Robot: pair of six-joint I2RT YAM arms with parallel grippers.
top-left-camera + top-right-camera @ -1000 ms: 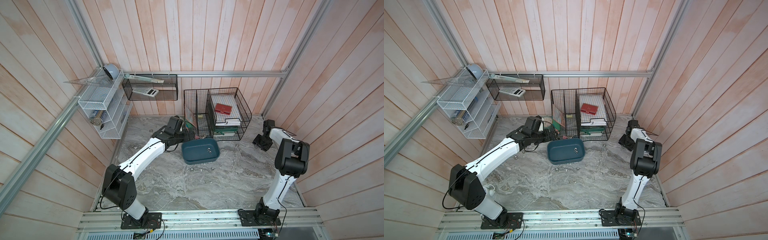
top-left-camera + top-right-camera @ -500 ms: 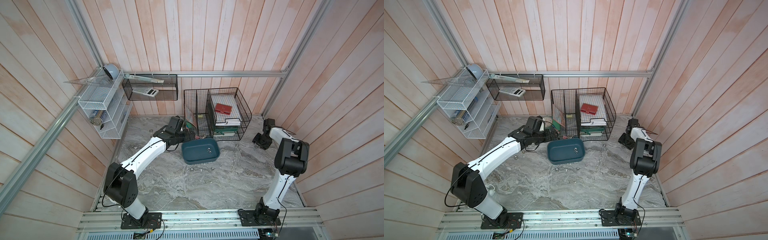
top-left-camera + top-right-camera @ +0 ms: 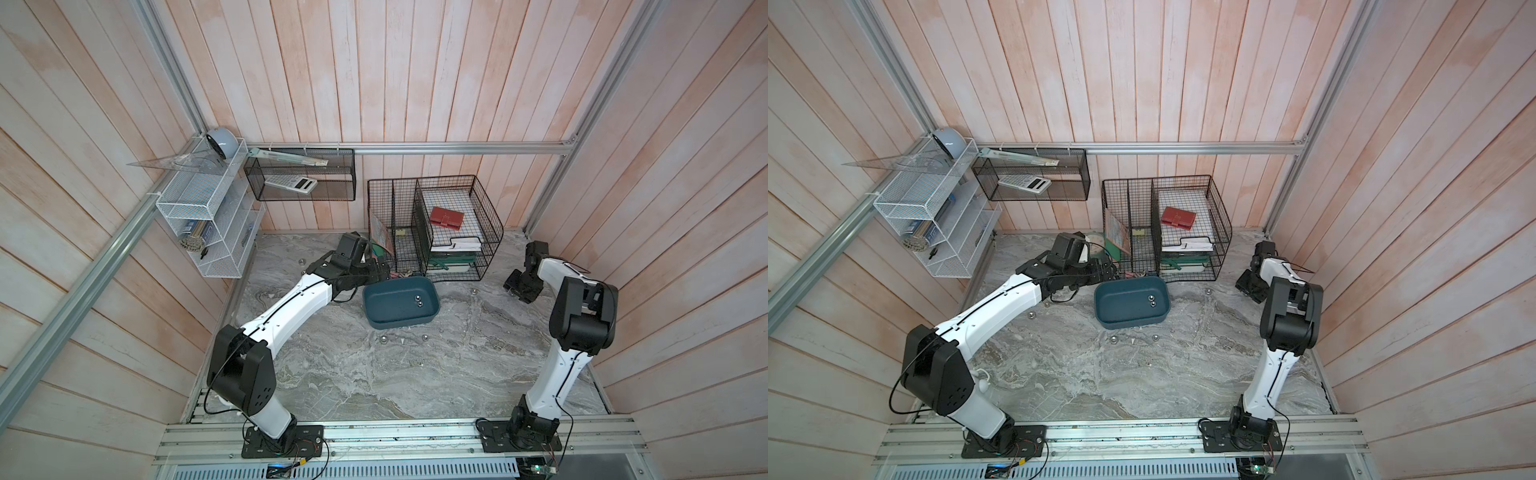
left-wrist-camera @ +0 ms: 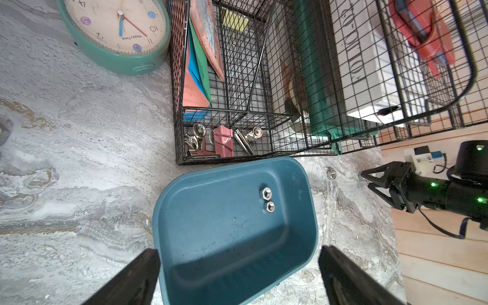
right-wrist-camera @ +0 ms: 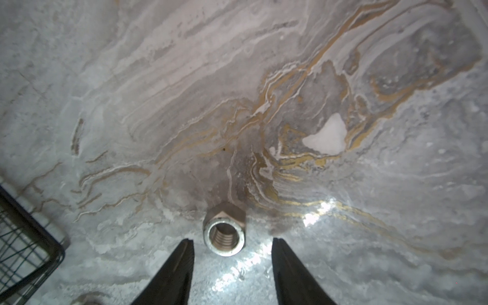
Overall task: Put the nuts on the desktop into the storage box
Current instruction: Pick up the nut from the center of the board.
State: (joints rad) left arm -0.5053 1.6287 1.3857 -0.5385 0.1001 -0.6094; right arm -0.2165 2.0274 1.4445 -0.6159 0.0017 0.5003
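The teal storage box (image 3: 390, 316) (image 3: 1121, 318) lies mid-desktop with two nuts (image 4: 267, 193) (image 3: 417, 297) inside. My left gripper (image 4: 239, 252) (image 3: 376, 270) hangs wide open over the box's left end, its fingers straddling the box without touching it. At the far right, my right gripper (image 5: 233, 240) (image 3: 515, 286) is low over the grey marble desktop (image 3: 415, 374) and stands open. A silver nut (image 5: 224, 232) lies just ahead of its fingertips, clear of both. Loose nuts (image 3: 384, 340) (image 3: 424, 337) (image 3: 1030, 316) lie in front of and left of the box.
A black wire-mesh organiser (image 3: 432, 232) with papers stands right behind the box, with binder clips (image 4: 221, 142) in its front corner. A green clock (image 4: 116, 34) sits to the organiser's left. A white wire shelf (image 3: 203, 224) hangs on the left wall. The right wall is close to the right arm.
The left arm has shifted very slightly. Both grippers, the box and the nuts stand where they were.
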